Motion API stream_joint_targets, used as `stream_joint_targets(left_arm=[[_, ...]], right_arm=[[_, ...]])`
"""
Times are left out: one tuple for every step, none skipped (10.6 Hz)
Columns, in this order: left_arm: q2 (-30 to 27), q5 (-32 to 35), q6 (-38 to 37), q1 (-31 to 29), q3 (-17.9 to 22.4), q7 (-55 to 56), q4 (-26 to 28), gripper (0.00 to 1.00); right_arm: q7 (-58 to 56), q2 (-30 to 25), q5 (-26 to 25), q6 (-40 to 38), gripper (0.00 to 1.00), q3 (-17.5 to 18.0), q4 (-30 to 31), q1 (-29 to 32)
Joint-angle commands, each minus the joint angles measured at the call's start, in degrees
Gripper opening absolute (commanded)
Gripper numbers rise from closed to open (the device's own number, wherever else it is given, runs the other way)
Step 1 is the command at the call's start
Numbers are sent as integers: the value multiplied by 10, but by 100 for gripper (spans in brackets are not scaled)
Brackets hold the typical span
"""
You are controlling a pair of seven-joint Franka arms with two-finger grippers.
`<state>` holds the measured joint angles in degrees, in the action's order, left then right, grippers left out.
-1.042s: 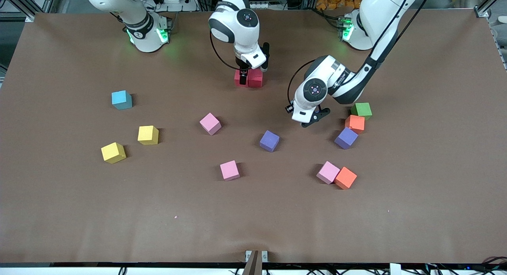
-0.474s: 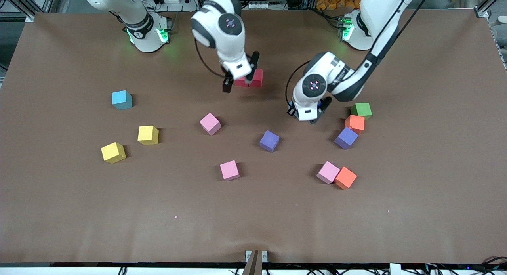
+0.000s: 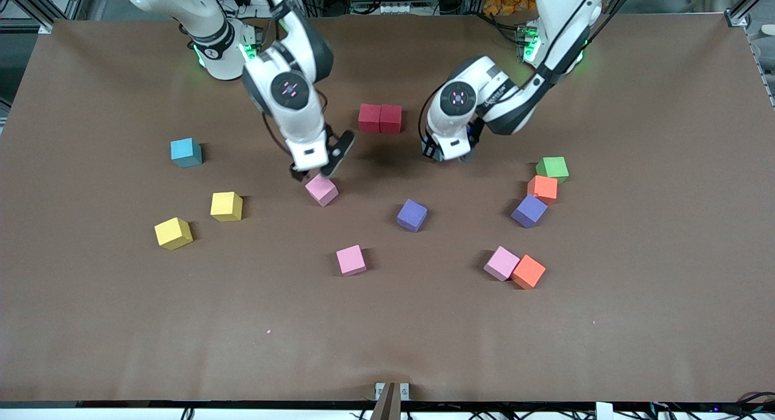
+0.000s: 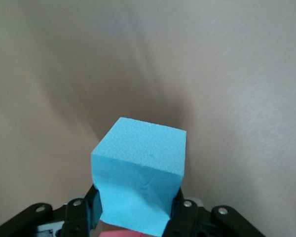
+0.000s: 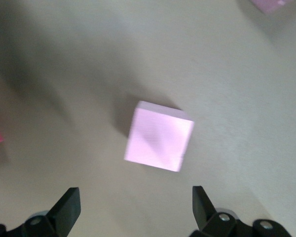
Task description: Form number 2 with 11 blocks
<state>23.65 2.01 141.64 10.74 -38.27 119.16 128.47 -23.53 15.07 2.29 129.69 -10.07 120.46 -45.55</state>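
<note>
Two red blocks (image 3: 380, 118) sit side by side, touching, near the robots' bases. My right gripper (image 3: 317, 167) is open and empty just above a pink block (image 3: 321, 190), which lies ahead of the open fingers in the right wrist view (image 5: 159, 143). My left gripper (image 3: 449, 156) hangs over bare table beside the red pair, shut on a light blue block (image 4: 140, 173); the hand hides that block in the front view. Loose on the table are another light blue block (image 3: 186, 152), two yellow (image 3: 226, 206), two purple (image 3: 412, 215), two more pink (image 3: 351, 260) and two orange (image 3: 528, 271).
A green cube (image 3: 553, 168) touches an orange block (image 3: 543, 187) that touches a purple one (image 3: 529, 210) toward the left arm's end. A pink block (image 3: 501, 263) touches the orange one nearer the camera. The brown table (image 3: 387, 335) has open room along its near edge.
My right gripper left the red pair and came toward the camera, over the pink block, fingers open. My left gripper moved from beside the orange and green cubes toward the red pair.
</note>
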Motion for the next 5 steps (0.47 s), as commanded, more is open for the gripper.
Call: stream_joint_targets(left_arm=[[-28,-7,44,-3,-20,87,41,17],[-21,-7,62,2,-24,130,41,18],[-8,-7,83,5,-27,159,41,18],[-4,-7,88,6,-28,178,41,18],[-2,-7,91,6,-30,184,41,18]], right_arm=[[6,46,36,27,100,8,-19,18],[6,51,59,40,100,8,-16,17],[7,54,69,46,100,8,-17,19],[7,58,78,63,100,8,-17,27],[7,65,80,74,100,8,-17,33]])
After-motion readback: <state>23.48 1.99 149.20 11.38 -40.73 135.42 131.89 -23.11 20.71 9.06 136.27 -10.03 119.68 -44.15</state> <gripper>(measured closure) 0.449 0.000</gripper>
